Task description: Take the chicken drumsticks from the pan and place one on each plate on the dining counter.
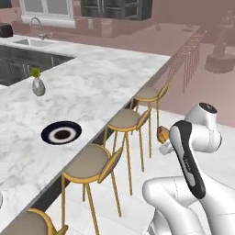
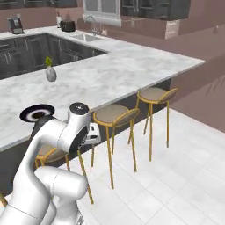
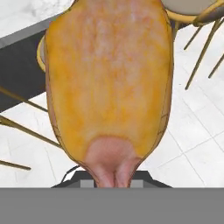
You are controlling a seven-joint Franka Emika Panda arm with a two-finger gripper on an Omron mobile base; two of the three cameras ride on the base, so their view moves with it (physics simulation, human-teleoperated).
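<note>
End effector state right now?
End effector: shut on the drumstick, carried beside the stools, short of the counter.

Arm: I see it folded tight over the base, elbow bent sharply, forearm angled up toward the wrist.
Wrist: tilted a little forward, hand pointing mostly down at the floor from above counter height.
Gripper (image 1: 161, 137): closed around the golden-tan drumstick (image 3: 109, 83), which bulks in front of the hand camera; I can't make out the fingertips.
</note>
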